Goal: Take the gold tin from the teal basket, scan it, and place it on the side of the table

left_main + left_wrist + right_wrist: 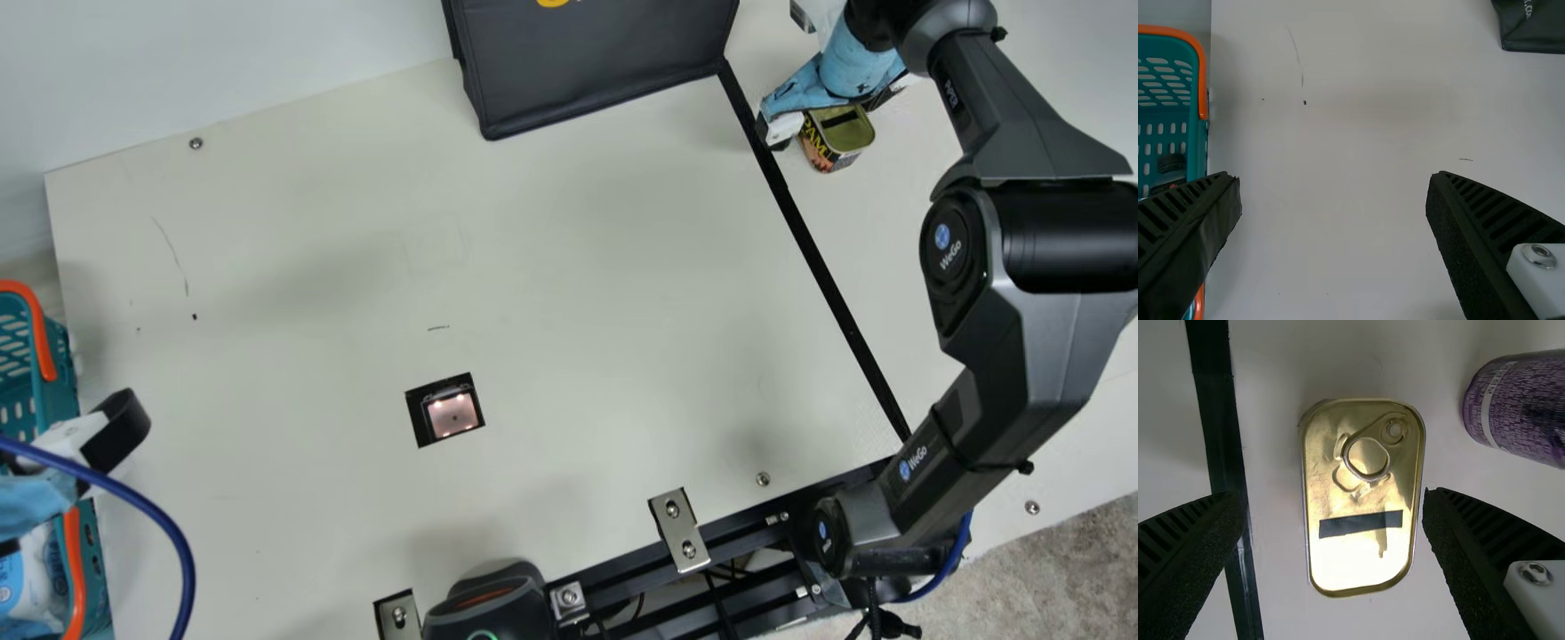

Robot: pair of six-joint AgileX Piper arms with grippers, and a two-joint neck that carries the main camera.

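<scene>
Gold tin (1361, 563), ring-pull (1382, 444) facing the right wrist view.

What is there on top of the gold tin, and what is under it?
On the gold tin are a pull ring and a short dark strip. The tin stands on the table; the spot directly beneath is covered, so I cannot see it.

The main view's edges cut off the teal plastic basket with orange handles (60, 396) and the black fabric bag (596, 71), the right wrist view's edge crops the purple cylindrical can (1521, 407), and a small dark object (1171, 163) in the basket is too obscured to identify.
</scene>
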